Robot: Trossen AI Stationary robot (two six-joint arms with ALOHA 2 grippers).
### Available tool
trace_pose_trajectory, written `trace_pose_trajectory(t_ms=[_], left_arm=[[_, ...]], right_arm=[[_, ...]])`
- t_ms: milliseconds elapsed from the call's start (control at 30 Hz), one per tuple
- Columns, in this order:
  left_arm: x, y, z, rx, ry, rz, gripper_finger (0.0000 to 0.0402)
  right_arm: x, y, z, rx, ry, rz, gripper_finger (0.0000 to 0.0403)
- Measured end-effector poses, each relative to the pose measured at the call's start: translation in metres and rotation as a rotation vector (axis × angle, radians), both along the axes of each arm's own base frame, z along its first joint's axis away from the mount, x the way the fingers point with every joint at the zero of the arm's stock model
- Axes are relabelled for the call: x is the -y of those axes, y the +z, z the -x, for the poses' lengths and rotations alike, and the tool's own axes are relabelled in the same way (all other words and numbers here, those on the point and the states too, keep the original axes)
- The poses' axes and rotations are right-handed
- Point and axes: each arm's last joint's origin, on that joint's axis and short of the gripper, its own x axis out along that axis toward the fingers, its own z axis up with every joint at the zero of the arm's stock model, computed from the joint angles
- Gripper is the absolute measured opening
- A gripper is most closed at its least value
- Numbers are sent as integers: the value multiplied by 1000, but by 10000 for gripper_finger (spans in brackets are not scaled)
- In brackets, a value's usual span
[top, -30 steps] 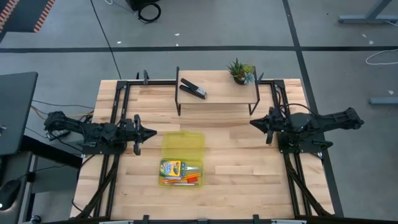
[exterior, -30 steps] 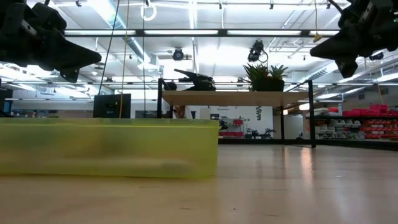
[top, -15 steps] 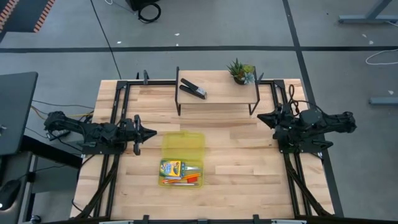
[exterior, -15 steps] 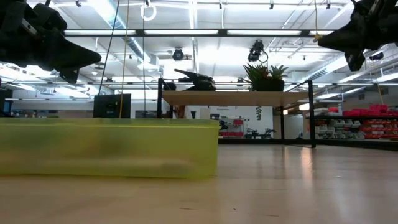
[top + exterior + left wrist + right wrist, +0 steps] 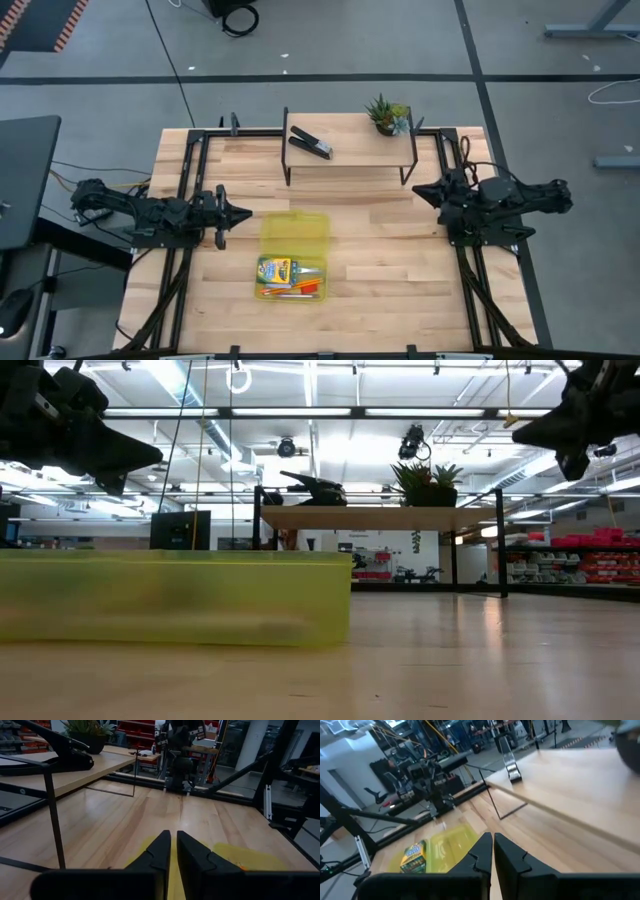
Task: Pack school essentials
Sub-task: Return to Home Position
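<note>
A yellow see-through case [image 5: 294,254] lies open on the wooden table. Its near half holds a green-yellow crayon box [image 5: 274,270], thin orange pencils [image 5: 285,291] and a small red piece [image 5: 310,288]; its far half [image 5: 297,229] is bare. The case also shows in the low view [image 5: 175,598] and in the right wrist view [image 5: 447,845]. My left gripper [image 5: 246,212] hangs shut above the table, just left of the case's far half. My right gripper [image 5: 417,191] is shut too, up in the air at the table's right side, far from the case. Both point level, toward each other.
A low wooden shelf on black legs [image 5: 350,150] stands at the table's far side. A black stapler [image 5: 311,143] and a small potted plant [image 5: 387,115] sit on it. Black frame rails [image 5: 190,180] run along both table sides. Bare wood lies between the case and my right gripper.
My right gripper has drawn back a little toward the table's right edge and risen slightly, staying shut. My left gripper and the case have kept still.
</note>
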Motion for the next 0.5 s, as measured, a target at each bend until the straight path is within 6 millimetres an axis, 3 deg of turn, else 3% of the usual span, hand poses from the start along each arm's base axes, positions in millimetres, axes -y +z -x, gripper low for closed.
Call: trace_pose_trajectory(t_ms=[433, 500], left_arm=[[0, 0, 0, 1, 1, 18, 29], [0, 0, 0, 2, 1, 23, 32]], right_arm=[[-5, -49, -21, 18, 12, -170, 23], [-5, -48, -23, 34, 26, -165, 23]])
